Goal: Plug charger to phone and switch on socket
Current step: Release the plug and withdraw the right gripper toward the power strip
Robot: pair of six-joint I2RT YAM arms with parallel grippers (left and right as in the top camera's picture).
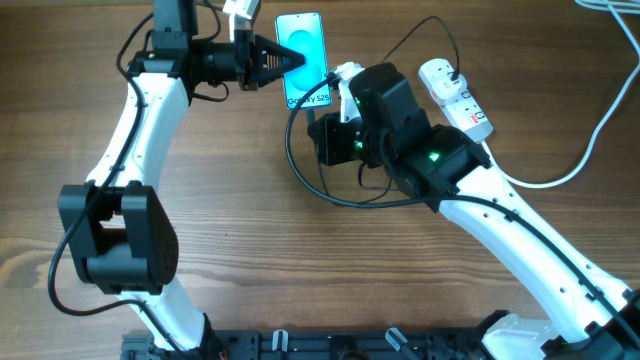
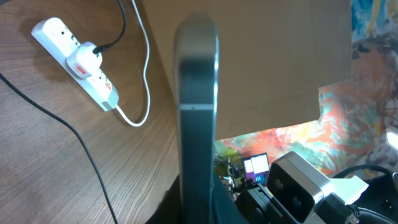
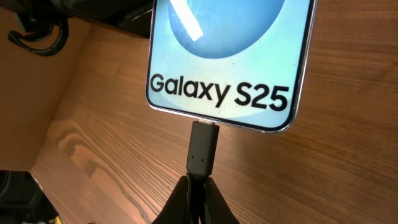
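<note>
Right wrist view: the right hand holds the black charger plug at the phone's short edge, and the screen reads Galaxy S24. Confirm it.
Wrong model: the right wrist view shows the phone screen reading Galaxy S25, not S24. The right hand does hold the black charger plug at its short edge.

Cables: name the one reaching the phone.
The thin black cable, its plug at the teal-screened phone's edge; the thick white cord only leaves the white power strip.
</note>
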